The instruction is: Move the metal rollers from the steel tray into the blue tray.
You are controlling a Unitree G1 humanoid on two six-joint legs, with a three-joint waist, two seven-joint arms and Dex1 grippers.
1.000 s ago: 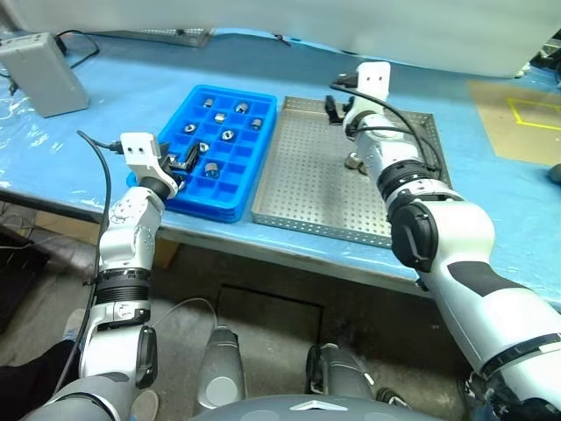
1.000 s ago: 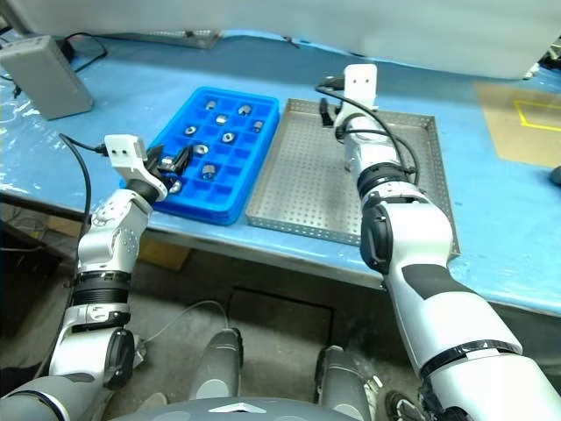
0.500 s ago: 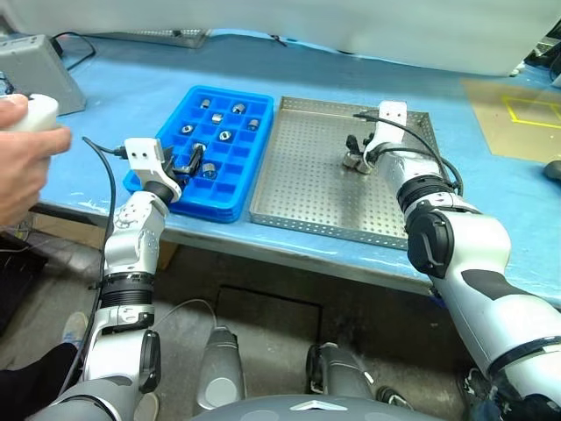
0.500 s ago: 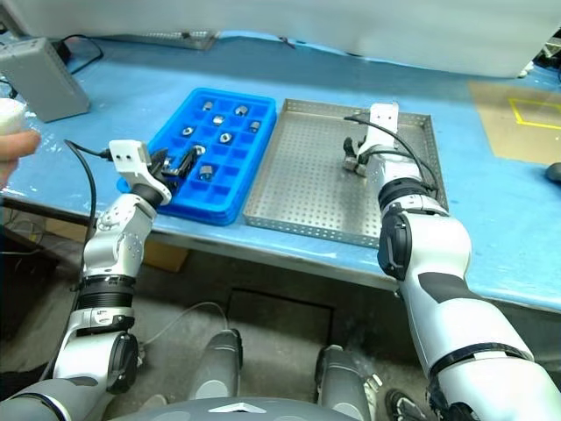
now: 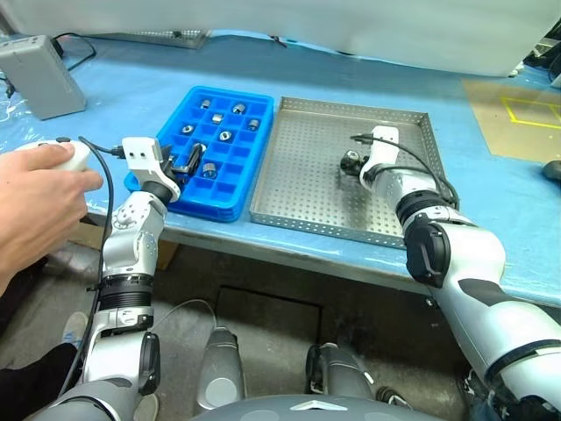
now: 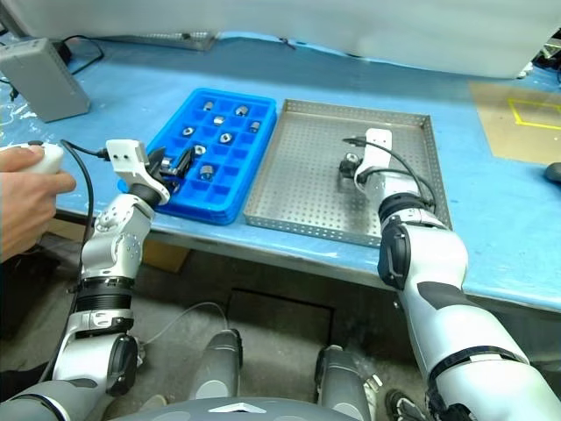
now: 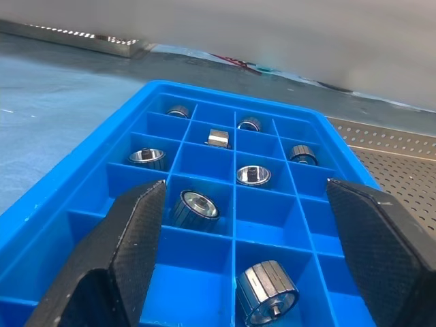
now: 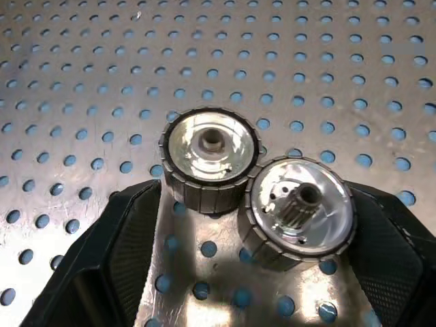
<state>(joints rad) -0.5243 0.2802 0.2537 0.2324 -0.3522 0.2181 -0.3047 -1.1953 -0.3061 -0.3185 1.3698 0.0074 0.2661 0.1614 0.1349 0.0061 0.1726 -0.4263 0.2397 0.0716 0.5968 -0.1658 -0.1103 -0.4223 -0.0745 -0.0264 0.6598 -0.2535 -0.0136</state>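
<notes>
A: Head view first: the right gripper [image 5: 352, 160] sat low over the steel tray [image 5: 307, 175], beside a roller. The left gripper [image 5: 187, 161] hung at the near edge of the blue tray [image 5: 254, 149]. A person's hand [image 5: 35, 197] held a white device off to the left.

B: Left wrist view, count them?

A: Eight metal rollers [image 7: 253, 175] in the compartments ahead of the fingers [image 7: 133, 238], the nearest one lying between them. Jaws stood wide apart, gripping nothing.

B: And the right wrist view?

A: Two rollers touching each other on the perforated floor, right between the spread fingers [image 8: 129, 231]. The far roller [image 8: 210, 158] stood a little farther out, the near roller [image 8: 297, 210] closer in. Nothing was clamped.

B: The risk?

A: I judged the pair was the trouble. Closing on both could squeeze one out sideways, or lift two, and one could drop short of the blue tray. Round, shiny sides would slip easily.
</notes>
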